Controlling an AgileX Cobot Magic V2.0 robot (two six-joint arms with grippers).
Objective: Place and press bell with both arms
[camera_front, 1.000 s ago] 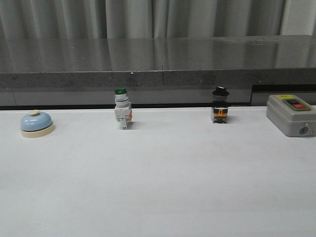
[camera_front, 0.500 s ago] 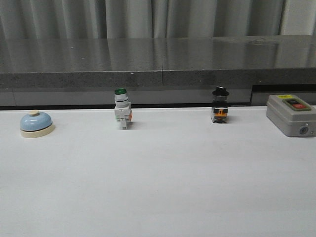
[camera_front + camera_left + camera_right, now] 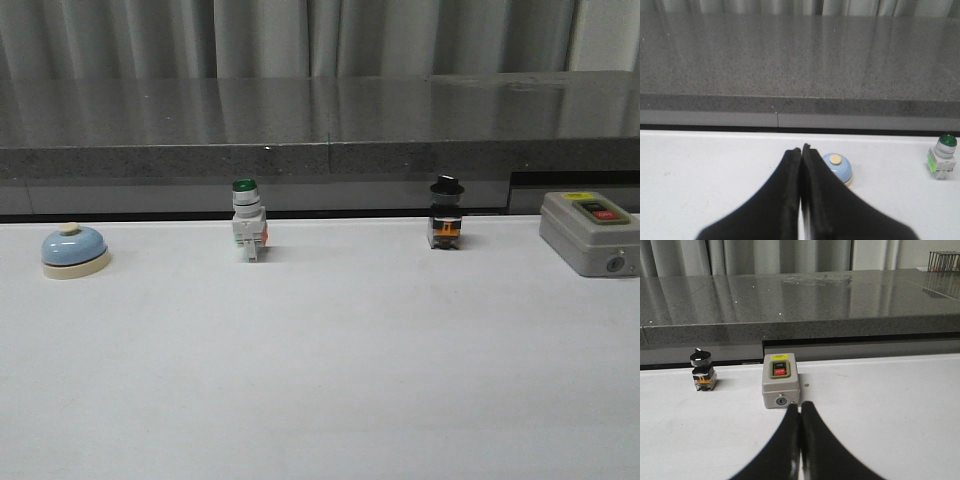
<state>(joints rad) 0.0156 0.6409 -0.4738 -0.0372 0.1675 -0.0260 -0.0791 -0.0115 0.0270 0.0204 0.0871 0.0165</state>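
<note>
The left gripper is seen in its wrist view with the two black, matte, tapering fingers pressed together along their length; nothing is held between them and nothing is touched. Just beyond the fingertips, partly hidden behind them, the bell is found: a smooth light-blue dome on a cream round base, topped by a small cream knob. In the front view it is placed at the far left of the table, near the back edge, upright and alone.

Further right along the same back row, a white push-button switch with a green cap is stood upright, its body blocky and ribbed with an orange part at one side. Well apart from it, a small black-capped selector switch with a dark body and an orange mark is set. At the far right a grey box with rounded corners is laid, bearing a yellow label, a dark button, a red button and a round keyhole on its front face.

The right gripper is shown in its wrist view with its black fingers likewise closed against each other, empty, their tips just in front of the grey box without contact being made.

The table is covered in a pale, matte surface. Behind it a dark speckled stone-like ledge with a glossy top is seen, and grey pleated curtains are hung beyond.
</note>
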